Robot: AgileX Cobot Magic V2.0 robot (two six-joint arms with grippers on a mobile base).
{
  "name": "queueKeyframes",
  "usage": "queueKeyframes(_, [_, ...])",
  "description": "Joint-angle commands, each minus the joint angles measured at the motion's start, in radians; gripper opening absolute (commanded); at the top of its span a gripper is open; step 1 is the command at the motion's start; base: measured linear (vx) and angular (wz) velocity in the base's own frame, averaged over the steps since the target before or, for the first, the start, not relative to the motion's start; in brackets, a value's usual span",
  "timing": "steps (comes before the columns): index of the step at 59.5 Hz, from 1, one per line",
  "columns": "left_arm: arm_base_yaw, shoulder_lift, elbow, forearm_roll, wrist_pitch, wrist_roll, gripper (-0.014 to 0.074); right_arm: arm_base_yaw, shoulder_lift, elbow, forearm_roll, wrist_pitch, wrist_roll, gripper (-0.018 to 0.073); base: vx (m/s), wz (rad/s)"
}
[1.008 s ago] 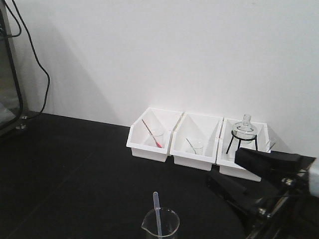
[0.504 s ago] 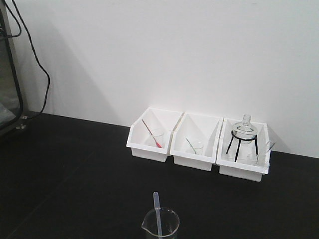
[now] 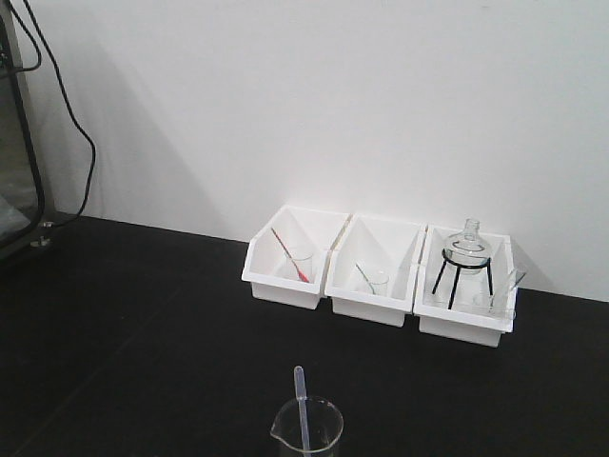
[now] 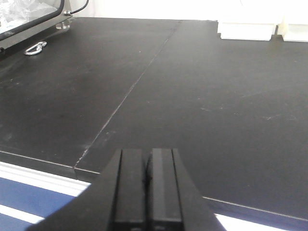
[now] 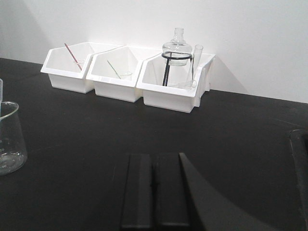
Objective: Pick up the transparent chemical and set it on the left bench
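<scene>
At the near edge of the bench, the transparent chemical has been set down.

The transparent chemical (image 3: 301, 411) stands leaning in a clear beaker (image 3: 306, 430) at the front of the black left bench (image 3: 124, 324), released, so no grasp, carry or placement remains. The left gripper (image 4: 147, 187) and right gripper (image 5: 153, 192) both hover low with fingers pressed together, holding nothing. Three white bins (image 3: 376, 272) sit side by side against the wall. Broad bare worktop lies to the left; in the left wrist view the bench's front edge runs just beneath the left gripper.
</scene>
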Motion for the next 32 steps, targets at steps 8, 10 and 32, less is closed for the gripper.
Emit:
queueKeyframes(8, [-0.002,-0.019,0.016,-0.001,-0.078,-0.008,-0.0003,-0.006,-0.009,-0.001,-0.001,-0.089,-0.012,-0.0007,0.00,0.00])
queueKeyframes(10, [-0.002,-0.019,0.016,-0.001,-0.078,-0.008,-0.0003,-0.006,-0.009,-0.001,-0.001,-0.089,-0.012,-0.0007,0.00,0.00])
queueKeyframes(32, [-0.002,-0.019,0.016,-0.001,-0.078,-0.008,-0.0003,-0.006,-0.009,-0.001,-0.001,-0.089,-0.012,-0.0007,0.00,0.00])
